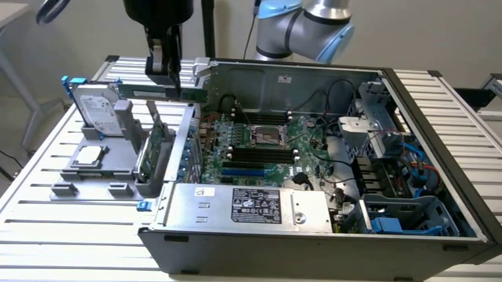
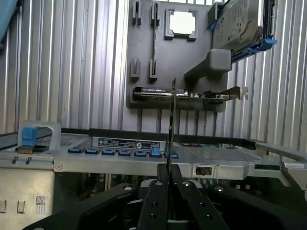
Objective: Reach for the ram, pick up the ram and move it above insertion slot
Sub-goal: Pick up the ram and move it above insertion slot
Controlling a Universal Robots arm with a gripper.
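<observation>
Your end effector (image 1: 174,79) is clamped on the ram (image 1: 161,92), lifted clear of the grey holder (image 1: 106,170).

In the exterior view you see the ram held level in the air, beside the far end of the open computer case's left wall, above the hard drive (image 1: 98,108) and the upright green card (image 1: 154,147). In the wrist view the ram (image 2: 171,124) shows edge-on as a thin dark blade rising from between the closed fingers (image 2: 156,203), with the motherboard (image 1: 259,147) off to one side.

ram (image 2: 171,125): seen edge-on, chips hidden | arm (image 1: 314,23): cut off by exterior view's upper edge | hard drive (image 2: 240,24): cropped | motherboard (image 1: 259,147) labels: probably too small to be read
</observation>
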